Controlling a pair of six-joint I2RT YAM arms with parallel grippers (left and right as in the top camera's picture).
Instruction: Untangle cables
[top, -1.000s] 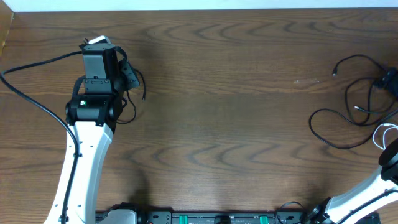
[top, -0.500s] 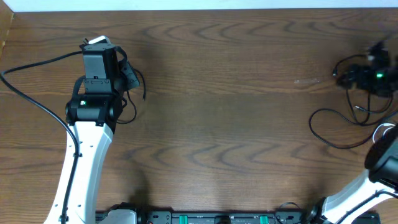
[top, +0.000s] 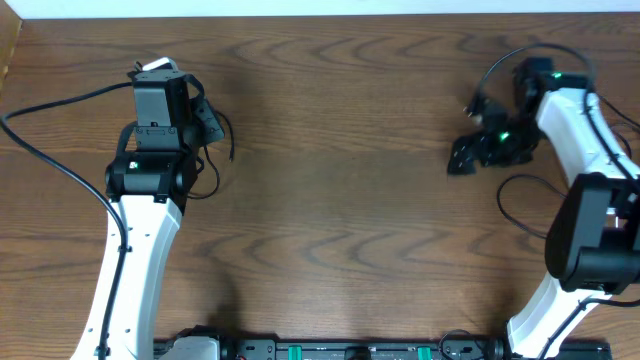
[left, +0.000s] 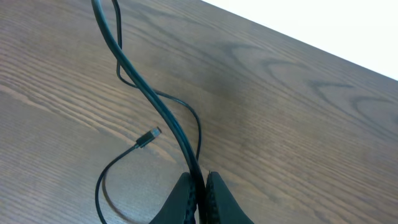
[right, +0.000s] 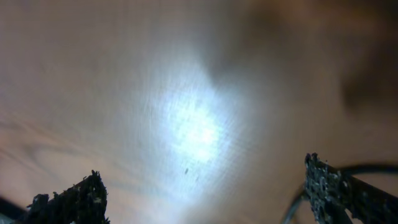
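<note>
Cable (left: 152, 102) sits pinched in the clamped left gripper (left: 200, 178), while the right gripper (top: 462, 160), jaws spread wide and empty, hovers just left of the tangle (top: 502, 198).

The flat wooden table (top: 340, 200) was dark brown, streaked with wavy lighter grain and oval whorls. The thin flexible cord (left: 163, 115) was plain black, its small plug end (left: 148, 138) dull grey. The long smooth arm link (top: 135, 260) was white, its joint housing (top: 150, 178) black with a green light (top: 133, 165).
</note>
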